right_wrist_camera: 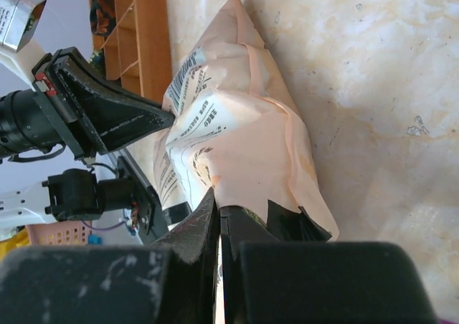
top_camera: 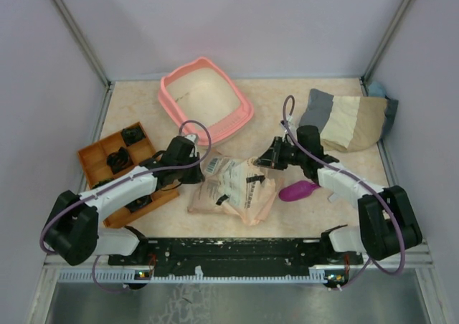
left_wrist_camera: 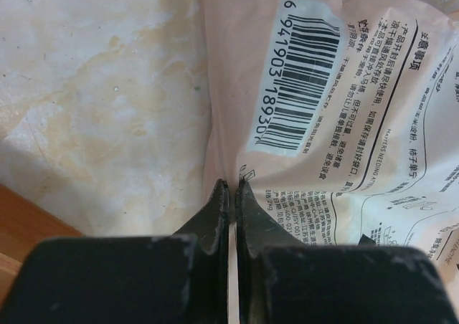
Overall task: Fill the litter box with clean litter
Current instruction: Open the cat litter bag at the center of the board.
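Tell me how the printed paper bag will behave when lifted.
Likely floppy: the bag is creased and crumpled, so it should sag. Its bulging middle suggests loose contents that may shift. The left tool and right tool pinch only thin edges, which might slip or tear.

1. The bench (top_camera: 287, 109) has a cream, marble-patterned top.
2. A salmon-pink litter box (top_camera: 169, 100) sits at the far middle, set at an angle.
3. An orange compartmented tray (top_camera: 97, 152) lies at the left.
4. A beige printed paper bag (top_camera: 233, 184) lies crumpled at the centre, barcode up.
5. A magenta scoop (top_camera: 297, 191) lies just right of the bag.
6. A grey, cream and tan cloth (top_camera: 348, 120) lies at the far right.
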Controlling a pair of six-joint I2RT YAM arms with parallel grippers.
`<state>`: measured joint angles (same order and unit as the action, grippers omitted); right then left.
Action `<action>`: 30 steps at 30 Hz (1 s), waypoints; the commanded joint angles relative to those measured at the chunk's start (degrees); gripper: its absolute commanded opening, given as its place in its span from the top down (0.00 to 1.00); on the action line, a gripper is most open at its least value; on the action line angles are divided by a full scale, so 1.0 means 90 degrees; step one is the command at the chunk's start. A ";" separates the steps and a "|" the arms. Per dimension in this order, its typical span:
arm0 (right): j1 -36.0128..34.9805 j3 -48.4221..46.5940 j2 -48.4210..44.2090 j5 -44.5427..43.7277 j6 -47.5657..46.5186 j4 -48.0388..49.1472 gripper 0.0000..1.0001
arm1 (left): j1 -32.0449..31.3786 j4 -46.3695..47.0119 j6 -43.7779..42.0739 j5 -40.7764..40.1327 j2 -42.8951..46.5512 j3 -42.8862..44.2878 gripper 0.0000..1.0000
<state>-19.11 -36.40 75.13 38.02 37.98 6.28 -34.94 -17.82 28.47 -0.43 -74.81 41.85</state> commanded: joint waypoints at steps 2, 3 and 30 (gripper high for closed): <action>0.0005 -0.0132 -0.0174 -0.0016 0.0073 0.0489 1.00 | 0.0098 -0.0109 -0.0025 -0.0441 0.0234 0.0076 0.97; 0.0005 -0.0160 -0.0285 -0.0092 0.0032 0.0306 1.00 | 0.0102 -0.0135 -0.0027 -0.0393 0.0227 0.0122 0.90; 0.0191 -0.1751 -0.1416 -0.7283 0.1510 -0.5422 0.56 | 0.0102 -0.0603 -0.1959 0.1226 0.1646 0.0702 0.00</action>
<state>-18.81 -49.65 62.57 -13.76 40.88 -32.08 -34.26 -22.22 16.25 8.16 -62.48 49.01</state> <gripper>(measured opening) 0.441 0.996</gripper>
